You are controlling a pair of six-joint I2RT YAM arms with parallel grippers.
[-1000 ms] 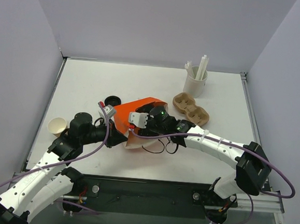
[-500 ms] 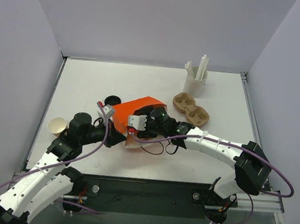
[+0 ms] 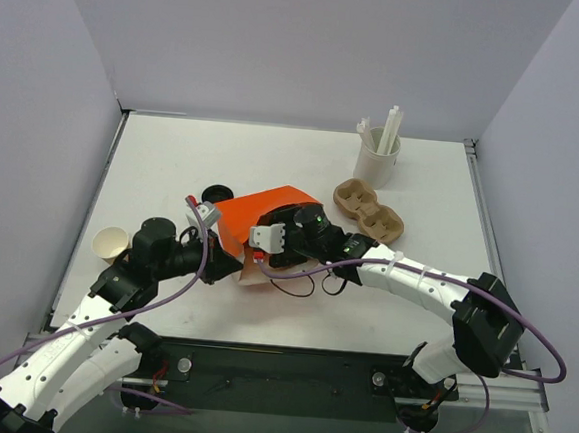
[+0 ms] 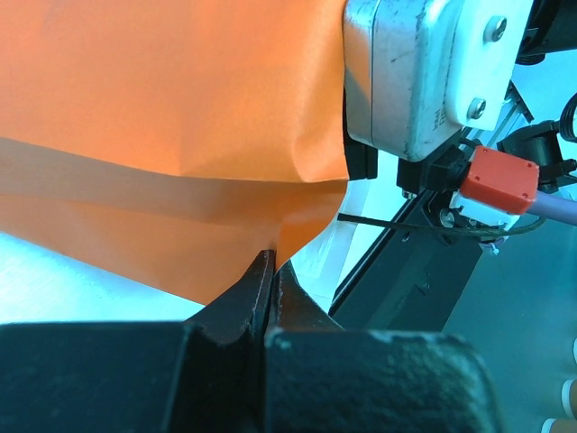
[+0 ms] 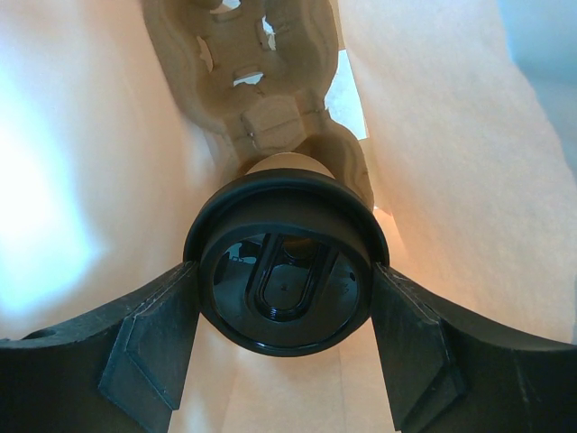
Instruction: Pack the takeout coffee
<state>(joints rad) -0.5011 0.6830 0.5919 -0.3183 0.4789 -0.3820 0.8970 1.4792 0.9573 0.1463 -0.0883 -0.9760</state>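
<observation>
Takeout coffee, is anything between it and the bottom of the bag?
Yes: a pulp cup carrier lies inside the orange bag, directly beyond the takeout coffee, which the right gripper holds.

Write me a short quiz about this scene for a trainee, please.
1. True or false: the left gripper pinches the edge of the bag.
2. What does the right gripper hold? A: the coffee. B: the bag. C: nothing.
3. Fill the gap: the lidless cup stands near the ___ edge of the table.
Key: 1 true; 2 A; 3 left.
</observation>
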